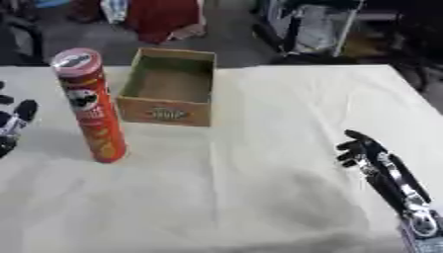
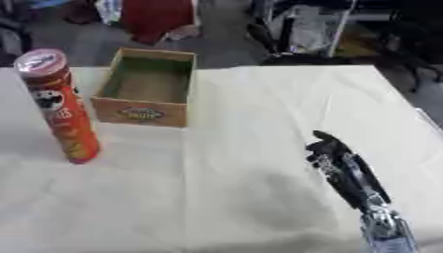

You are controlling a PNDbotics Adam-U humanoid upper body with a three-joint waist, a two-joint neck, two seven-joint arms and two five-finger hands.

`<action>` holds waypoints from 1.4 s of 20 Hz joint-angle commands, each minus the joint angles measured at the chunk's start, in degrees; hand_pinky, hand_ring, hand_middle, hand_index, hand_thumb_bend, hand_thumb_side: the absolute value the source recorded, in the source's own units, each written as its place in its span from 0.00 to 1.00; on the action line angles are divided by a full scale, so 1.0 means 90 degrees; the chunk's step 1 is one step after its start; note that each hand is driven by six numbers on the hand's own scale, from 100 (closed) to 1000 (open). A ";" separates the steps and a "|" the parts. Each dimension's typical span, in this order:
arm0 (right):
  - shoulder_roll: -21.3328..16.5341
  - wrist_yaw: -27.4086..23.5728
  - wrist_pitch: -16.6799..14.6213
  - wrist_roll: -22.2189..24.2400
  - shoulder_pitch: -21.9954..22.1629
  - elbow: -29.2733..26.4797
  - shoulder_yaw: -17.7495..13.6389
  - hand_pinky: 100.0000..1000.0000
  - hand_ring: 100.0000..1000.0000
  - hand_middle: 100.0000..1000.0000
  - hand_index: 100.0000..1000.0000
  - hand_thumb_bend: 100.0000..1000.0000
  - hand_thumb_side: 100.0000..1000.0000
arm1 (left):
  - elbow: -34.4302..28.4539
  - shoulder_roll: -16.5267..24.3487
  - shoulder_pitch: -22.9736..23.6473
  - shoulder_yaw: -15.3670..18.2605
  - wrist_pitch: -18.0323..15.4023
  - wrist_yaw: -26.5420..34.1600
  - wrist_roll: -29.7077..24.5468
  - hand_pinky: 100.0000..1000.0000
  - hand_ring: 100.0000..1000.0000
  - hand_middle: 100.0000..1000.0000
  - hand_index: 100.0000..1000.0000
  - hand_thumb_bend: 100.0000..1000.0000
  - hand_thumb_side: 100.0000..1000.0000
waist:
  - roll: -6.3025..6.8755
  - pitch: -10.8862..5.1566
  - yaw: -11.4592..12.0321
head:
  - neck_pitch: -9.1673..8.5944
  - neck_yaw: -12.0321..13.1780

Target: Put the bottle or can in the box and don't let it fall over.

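One can (image 1: 90, 106) upright, one open box (image 1: 169, 87) beside it, two hands, right hand (image 1: 365, 154) empty, left hand (image 1: 16, 123) fingers unclear.

a cream tablecloth (image 1: 259, 197) covers the table, red fabric (image 1: 160, 17) beyond it.

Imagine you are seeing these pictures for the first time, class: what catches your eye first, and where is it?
The tall red-orange can stands upright at the table's left, beside and just in front of the open cardboard box, which looks empty. At the right, the robot's black right hand hangs over the cream tablecloth, holding nothing; the left hand peeks in at the left edge.
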 commanded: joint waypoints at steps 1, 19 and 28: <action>-0.0061 -0.0024 -0.0010 -0.0008 -0.0047 -0.0070 -0.0032 0.60 0.63 0.66 0.91 0.00 0.90 | -0.0172 0.0417 -0.0070 -0.0029 -0.0015 0.0022 -0.0008 0.53 0.49 0.60 0.83 0.53 0.65 | 0.0035 -0.0035 -0.0020 | -0.0019 -0.0004; -0.0240 -0.0001 -0.0036 0.0089 0.0018 -0.0015 0.0080 0.59 0.63 0.66 0.91 0.00 0.92 | 0.0846 0.3236 -0.1954 -0.1691 0.0285 -0.0300 -0.1338 0.61 0.61 0.73 0.90 0.65 0.69 | 0.0219 -0.0122 -0.0188 | 0.0036 0.0174; -0.0226 -0.0028 -0.0058 0.0157 0.0019 0.0003 0.0137 0.59 0.63 0.66 0.91 0.00 0.92 | 0.2229 0.4134 -0.3372 -0.2713 -0.0149 0.0409 -0.2611 0.64 0.67 0.76 0.93 0.70 0.68 | 0.0195 -0.0117 -0.0279 | 0.0040 0.0317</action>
